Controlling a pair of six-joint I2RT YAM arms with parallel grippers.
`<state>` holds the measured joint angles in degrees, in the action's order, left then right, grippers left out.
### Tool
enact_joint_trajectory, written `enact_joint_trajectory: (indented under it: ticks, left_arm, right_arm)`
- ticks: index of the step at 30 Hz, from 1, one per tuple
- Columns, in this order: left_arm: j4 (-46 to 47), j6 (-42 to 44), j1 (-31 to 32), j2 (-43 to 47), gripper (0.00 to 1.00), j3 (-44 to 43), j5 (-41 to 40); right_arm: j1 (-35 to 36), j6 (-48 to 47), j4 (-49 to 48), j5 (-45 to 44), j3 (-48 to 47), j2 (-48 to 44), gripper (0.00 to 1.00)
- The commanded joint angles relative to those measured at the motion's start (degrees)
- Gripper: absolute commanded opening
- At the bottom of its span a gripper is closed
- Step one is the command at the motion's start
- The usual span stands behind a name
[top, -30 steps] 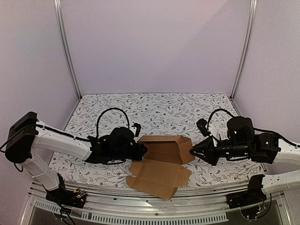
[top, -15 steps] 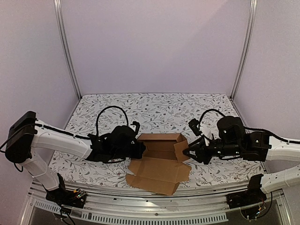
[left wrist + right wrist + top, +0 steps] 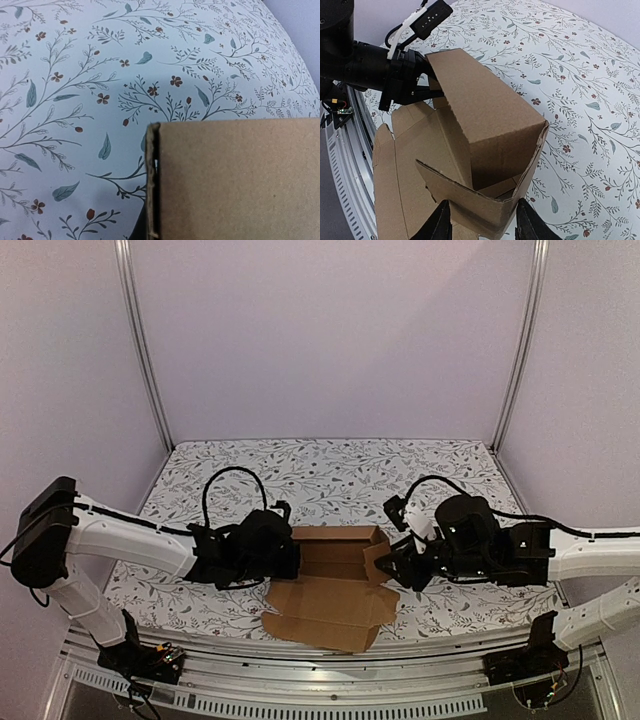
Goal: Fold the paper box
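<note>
The right gripper [image 3: 485, 219] stands part-open astride the near end flap of the paper box [image 3: 490, 110], gripping nothing; beyond it, the left gripper [image 3: 421, 86] is pinched shut on the far wall. Likely light, thin cardboard (creases easily): hold panels near fold lines.

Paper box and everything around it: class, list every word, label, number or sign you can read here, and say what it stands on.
None can be read.
The paper box is plain brown cardboard, unmarked where it shows.
The tablecloth bears only printed leaves and flowers.
The black module on the left arm shows pale specks, too small to read.
</note>
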<state>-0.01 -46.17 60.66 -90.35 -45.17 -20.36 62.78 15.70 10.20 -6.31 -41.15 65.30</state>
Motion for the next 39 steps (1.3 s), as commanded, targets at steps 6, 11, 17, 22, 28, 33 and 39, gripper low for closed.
enact_joint_trajectory:
  ticks: [6, 11, 17, 22, 28, 33, 39]
  left_arm:
    - [-4.4, -2.9, -0.6, 0.9, 0.0, -2.2, -3.7]
    - [-5.0, -3.5, -0.7, 1.3, 0.0, -2.2, -4.6]
    - [-6.0, -4.3, -0.7, 1.4, 0.0, -2.7, -5.9]
    - [-7.0, -5.0, -0.7, 1.0, 0.0, -3.4, -6.8]
    - [-7.0, -5.2, -0.7, 0.8, 0.0, -3.5, -7.0]
    - [-6.9, -5.3, -0.7, 1.1, 0.0, -3.4, -7.0]
    - [-6.7, -5.6, -0.6, 0.9, 0.0, -3.6, -6.8]
  right_arm:
    - [2.0, 3.0, -3.4, -8.4, -2.8, 4.5, 0.44]
    - [2.4, 4.0, -5.3, -8.6, -3.1, 6.9, 0.42]
    - [3.9, 4.3, -5.9, -10.0, -4.8, 10.0, 0.42]
    - [4.9, 4.7, -6.0, -13.0, -6.1, 12.4, 0.46]
    - [5.5, 6.3, -5.8, -17.7, -7.8, 15.4, 0.46]
    - [5.9, 7.2, -5.2, -22.1, -9.3, 17.5, 0.45]
    - [6.3, 7.4, -4.9, -25.2, -11.1, 19.7, 0.35]
